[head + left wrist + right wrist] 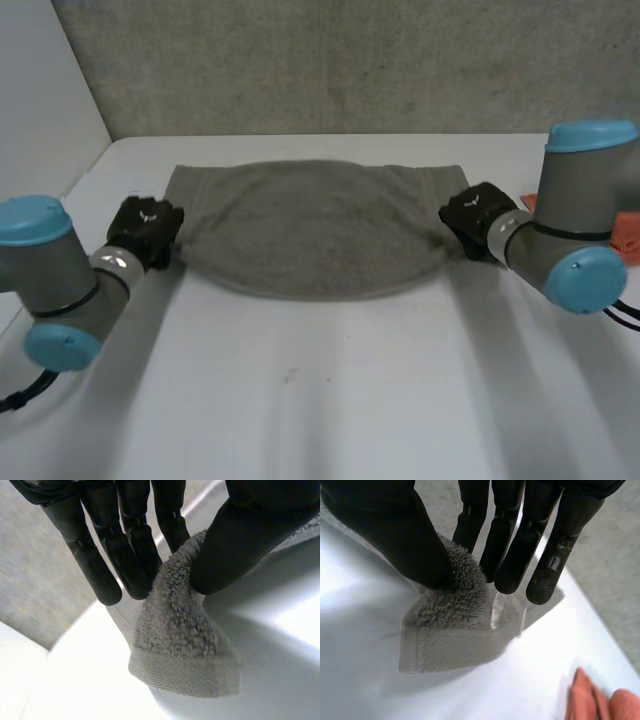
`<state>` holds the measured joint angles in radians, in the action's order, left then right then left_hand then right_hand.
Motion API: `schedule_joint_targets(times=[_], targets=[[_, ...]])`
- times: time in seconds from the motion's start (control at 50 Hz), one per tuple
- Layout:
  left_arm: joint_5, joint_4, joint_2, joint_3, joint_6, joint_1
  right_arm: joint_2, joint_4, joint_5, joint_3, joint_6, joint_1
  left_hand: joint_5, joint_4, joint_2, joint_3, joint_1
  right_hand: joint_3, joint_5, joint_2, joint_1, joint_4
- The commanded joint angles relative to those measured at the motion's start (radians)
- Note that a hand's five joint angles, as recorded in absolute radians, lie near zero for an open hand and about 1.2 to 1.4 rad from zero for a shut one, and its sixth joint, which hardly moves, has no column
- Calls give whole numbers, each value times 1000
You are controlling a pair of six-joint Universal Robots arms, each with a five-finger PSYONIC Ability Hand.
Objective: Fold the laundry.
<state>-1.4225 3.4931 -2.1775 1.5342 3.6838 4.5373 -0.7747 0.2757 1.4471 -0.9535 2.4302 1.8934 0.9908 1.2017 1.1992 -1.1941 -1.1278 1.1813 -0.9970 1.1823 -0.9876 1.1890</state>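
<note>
— Where is the towel (315, 225) kept?

— It is spread on the table (320, 400), toward the far side. Its left near corner is pinched between thumb and fingers of the left hand (145, 230). The right near corner is clamped likewise by the right hand (478, 215).

— Why both ends?

— Probably so that the near edge can be carried over evenly for a fold.

— Is anything in the way?

— An orange cloth (627, 232) is seen at the table's right edge, apart from the towel. The fold's path is judged unblocked.

We see a white table (330, 400) carrying 2 cloths: a grey towel (310, 230) spread across its far half, and an orange cloth (628, 232) by its right edge.
</note>
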Motion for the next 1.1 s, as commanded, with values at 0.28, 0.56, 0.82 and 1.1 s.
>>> schedule_joint_targets(times=[0.28, 0.56, 0.82, 1.1], targets=[[5, -677, 452, 383, 297, 49, -489, 327, -8, -616, -407, -116, 231, 195, 197, -202, -268, 215, -225, 214, -409, 207], [-7, -318, 129, -6, 115, -53, -167, 116, 116, -262, -241, -57, 231, 195, 197, -202, -268, 215, -225, 214, -409, 207], [-144, -195, -228, -413, 74, -78, 184, -22, 168, 221, -235, -16, 231, 195, 197, -202, -268, 215, -225, 214, -409, 207], [-154, 102, -251, -411, 73, -109, 292, -142, 248, 467, -90, 6, -991, -1027, -1025, 1020, 953, -1007, 997, -1008, 813, -1014]])
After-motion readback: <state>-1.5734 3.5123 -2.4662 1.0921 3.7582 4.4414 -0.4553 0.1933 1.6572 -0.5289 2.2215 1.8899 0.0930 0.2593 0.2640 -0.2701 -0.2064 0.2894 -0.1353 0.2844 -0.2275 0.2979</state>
